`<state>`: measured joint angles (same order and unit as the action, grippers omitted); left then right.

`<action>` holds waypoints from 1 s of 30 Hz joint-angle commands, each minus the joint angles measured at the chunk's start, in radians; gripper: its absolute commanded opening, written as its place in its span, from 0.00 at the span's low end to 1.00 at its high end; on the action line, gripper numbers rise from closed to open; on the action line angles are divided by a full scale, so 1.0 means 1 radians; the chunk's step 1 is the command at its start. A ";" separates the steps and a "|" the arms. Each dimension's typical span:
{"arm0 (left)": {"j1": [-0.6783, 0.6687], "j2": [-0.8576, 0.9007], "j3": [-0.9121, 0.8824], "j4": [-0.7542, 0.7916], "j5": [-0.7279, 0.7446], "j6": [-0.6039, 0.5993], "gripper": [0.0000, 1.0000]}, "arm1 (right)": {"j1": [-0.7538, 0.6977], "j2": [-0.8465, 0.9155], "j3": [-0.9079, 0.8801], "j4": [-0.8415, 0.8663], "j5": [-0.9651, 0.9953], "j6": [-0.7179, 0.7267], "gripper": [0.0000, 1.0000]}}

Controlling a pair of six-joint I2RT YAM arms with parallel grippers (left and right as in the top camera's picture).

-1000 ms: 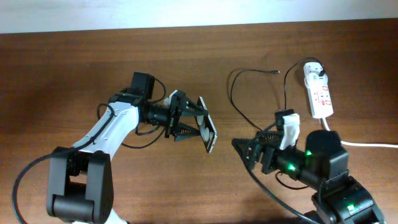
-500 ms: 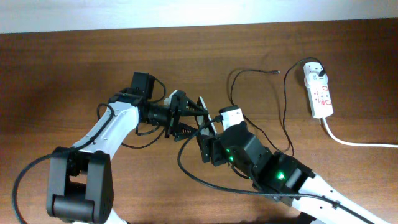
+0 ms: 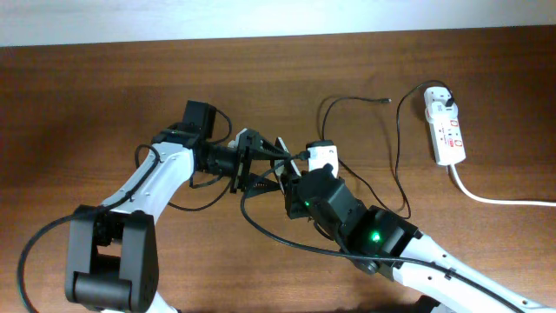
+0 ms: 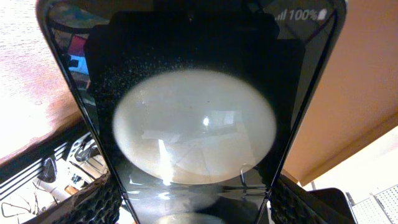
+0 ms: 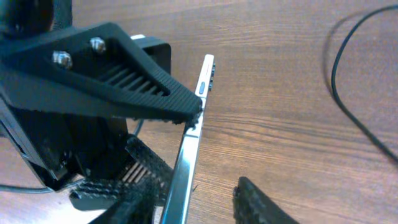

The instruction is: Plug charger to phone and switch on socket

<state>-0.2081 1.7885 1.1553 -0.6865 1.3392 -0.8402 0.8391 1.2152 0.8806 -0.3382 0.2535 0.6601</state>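
Gripping the phone (image 4: 193,124) by its long sides, the left gripper (image 3: 276,167) has both fingers closed on it. The phone is held on edge above the table (image 3: 104,78), about mid-table, with its screen facing the left wrist camera. In the left wrist view the screen fills the frame, with a big white oval patch in the middle and "100%" at top right. Ribbed pads (image 4: 93,202) press in at both lower corners.

The right gripper (image 5: 194,204) is right up at the phone, fingers spread apart and nothing clamped. The phone's thin edge runs down into the gap between them. One finger may be touching it, but the view is too tight to tell; the other stands clear.

The charger (image 3: 322,126) lies loose on the wood in loops. Its connector tip (image 3: 385,101) lies free beyond the right arm, in neither gripper. The white plug (image 3: 441,102) sits on the far end of the socket (image 3: 446,132) at the table's right side. A thick white cord (image 3: 495,199) trails off to the right.
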 commanded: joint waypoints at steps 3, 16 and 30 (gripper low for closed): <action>0.006 -0.001 0.004 0.005 0.048 -0.012 0.68 | 0.006 0.007 0.015 0.010 0.020 0.007 0.36; 0.006 -0.001 0.004 0.005 0.026 -0.011 0.79 | 0.005 0.007 0.015 0.010 -0.059 0.007 0.18; 0.008 -0.023 0.004 0.159 0.103 0.027 0.99 | -0.017 -0.054 0.024 0.018 -0.062 0.034 0.09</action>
<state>-0.2062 1.7885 1.1534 -0.5797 1.3975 -0.8482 0.8333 1.1957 0.8806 -0.3286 0.2142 0.6815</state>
